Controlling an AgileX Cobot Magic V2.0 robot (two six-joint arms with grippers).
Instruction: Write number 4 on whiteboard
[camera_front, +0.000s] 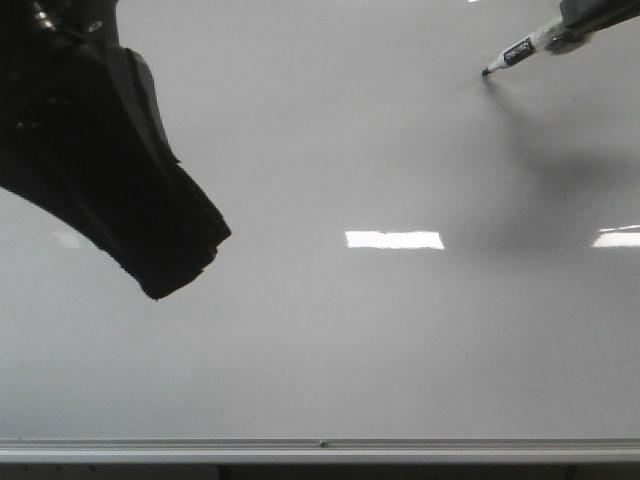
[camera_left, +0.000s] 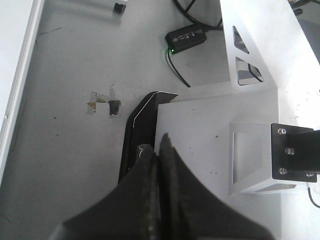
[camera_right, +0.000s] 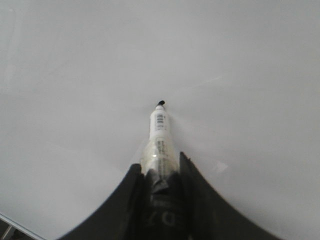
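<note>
The right gripper (camera_right: 161, 175), clamped on a marker (camera_right: 159, 131), holds its tip at the whiteboard (camera_front: 330, 330) in the front view's upper right, the left gripper (camera_left: 159, 150) is pressed closed and idle, and no stroke of the number 4 shows yet

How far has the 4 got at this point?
Done: the right gripper holds the marker. In hand: its tip sits at or near the whiteboard; contact is unclear. Left: the whole 4, since no stroke shows. The left gripper is shut and idle.
</note>
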